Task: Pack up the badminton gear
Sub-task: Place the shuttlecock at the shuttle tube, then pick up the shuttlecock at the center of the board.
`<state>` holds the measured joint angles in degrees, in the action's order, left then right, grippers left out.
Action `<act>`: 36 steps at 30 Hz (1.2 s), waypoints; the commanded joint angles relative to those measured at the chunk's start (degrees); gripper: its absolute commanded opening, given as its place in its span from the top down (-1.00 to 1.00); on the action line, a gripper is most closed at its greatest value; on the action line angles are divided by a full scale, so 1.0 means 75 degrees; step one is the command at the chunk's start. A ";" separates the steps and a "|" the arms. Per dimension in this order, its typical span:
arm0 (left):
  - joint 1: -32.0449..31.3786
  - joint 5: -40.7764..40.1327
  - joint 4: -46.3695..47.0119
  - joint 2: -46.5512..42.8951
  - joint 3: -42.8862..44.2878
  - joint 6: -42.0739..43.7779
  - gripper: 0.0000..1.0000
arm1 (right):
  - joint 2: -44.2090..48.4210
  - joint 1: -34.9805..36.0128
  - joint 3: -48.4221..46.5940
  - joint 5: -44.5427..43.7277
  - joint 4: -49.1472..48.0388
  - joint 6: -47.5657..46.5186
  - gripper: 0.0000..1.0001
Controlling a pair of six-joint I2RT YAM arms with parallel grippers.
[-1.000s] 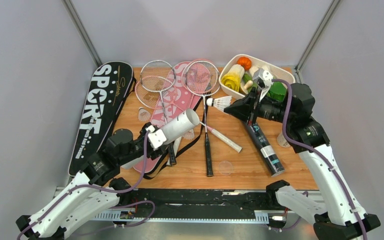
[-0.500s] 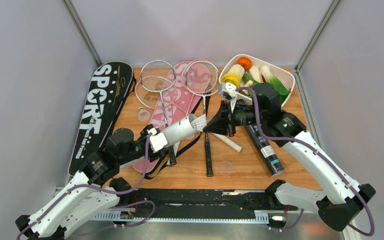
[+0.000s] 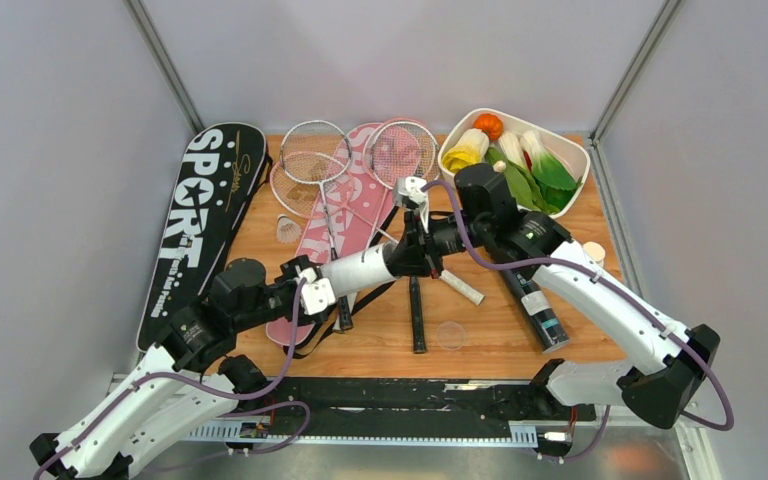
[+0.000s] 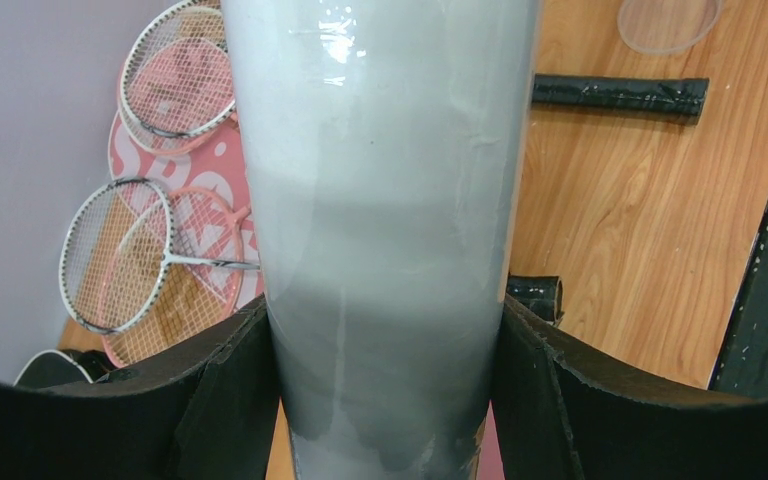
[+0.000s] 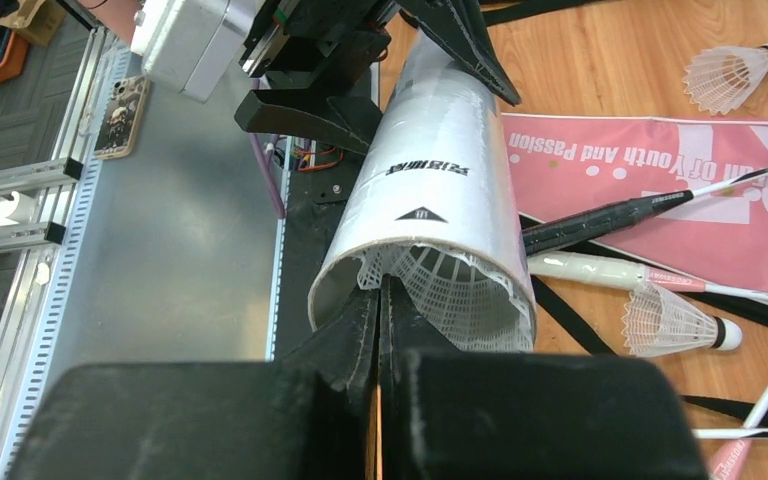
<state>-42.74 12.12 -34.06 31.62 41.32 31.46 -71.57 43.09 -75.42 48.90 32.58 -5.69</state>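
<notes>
My left gripper (image 3: 312,284) is shut on a white tube (image 3: 362,267), holding it off the table with its open mouth toward the right. The tube fills the left wrist view (image 4: 380,200) between both pads. My right gripper (image 5: 378,288) is shut on the rim of a white shuttlecock (image 5: 455,290), whose skirt sits inside the tube's mouth (image 5: 430,200). In the top view the right gripper (image 3: 412,253) meets the tube's end. Four rackets (image 3: 315,150) lie on and around the pink cover (image 3: 345,205). The black SPORT cover (image 3: 200,220) lies at the left.
Loose shuttlecocks lie on the table (image 5: 730,72) (image 5: 675,322), one by the rackets (image 3: 288,228). A black tube (image 3: 535,298) lies at the right, a clear lid (image 3: 450,334) near the front. The white bowl (image 3: 572,150) of toy vegetables stands back right, a small bottle (image 3: 592,250) beside it.
My right arm has swung left from the bowl with the shuttlecock and pushed it into the tube's mouth. The left arm has lowered the tube's free end slightly.
</notes>
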 commanded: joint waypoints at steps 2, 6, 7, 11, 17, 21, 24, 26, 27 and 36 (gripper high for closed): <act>0.0002 0.0095 0.0498 -0.0054 0.0283 0.0356 0.36 | -0.0237 0.0244 -0.0346 -0.0084 -0.0018 -0.0356 1.00; 0.0005 0.0028 0.0548 -0.0017 0.0311 0.0365 0.36 | -0.0404 0.0438 -0.0242 -0.0096 -0.0052 -0.0405 0.97; 0.0004 0.0020 0.0587 -0.0025 0.0287 0.0379 0.36 | -0.0419 0.0441 -0.0239 -0.0069 -0.0043 -0.0426 0.94; 0.0003 -0.0153 0.0684 -0.0065 0.0229 0.0305 0.38 | -0.0182 0.0432 -0.0279 -0.0647 -0.0054 -0.0217 0.39; 0.0004 -0.0960 0.0894 -0.0184 -0.0010 0.0199 0.41 | 0.0750 0.0433 -0.0342 -0.1778 -0.0368 0.0465 -0.25; 0.0007 -0.1198 0.1052 -0.0408 -0.0160 0.0165 0.40 | 0.1521 0.0431 0.0061 -0.2994 -0.0817 0.1032 -0.39; 0.0005 -0.1382 0.1106 -0.0525 -0.0170 0.0194 0.40 | 0.2107 0.0431 0.0728 -0.4200 -0.1569 0.1378 -0.42; 0.0005 -0.1538 0.1171 -0.0586 -0.0135 0.0213 0.40 | 0.2423 0.0436 0.1282 -0.5090 -0.2250 0.1626 -0.40; 0.0004 -0.1579 0.1204 -0.0633 -0.0127 0.0212 0.40 | 0.2541 0.0438 0.1591 -0.5401 -0.2573 0.1647 -0.39; 0.0005 -0.1723 0.1466 -0.1418 0.0082 0.0016 0.40 | 0.1282 0.0451 0.3479 -0.7236 -0.4267 0.1085 -0.29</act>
<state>-42.76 -0.54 -27.99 23.90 39.79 32.62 -54.94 46.11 -51.55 3.22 7.05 4.32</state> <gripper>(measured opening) 0.726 0.673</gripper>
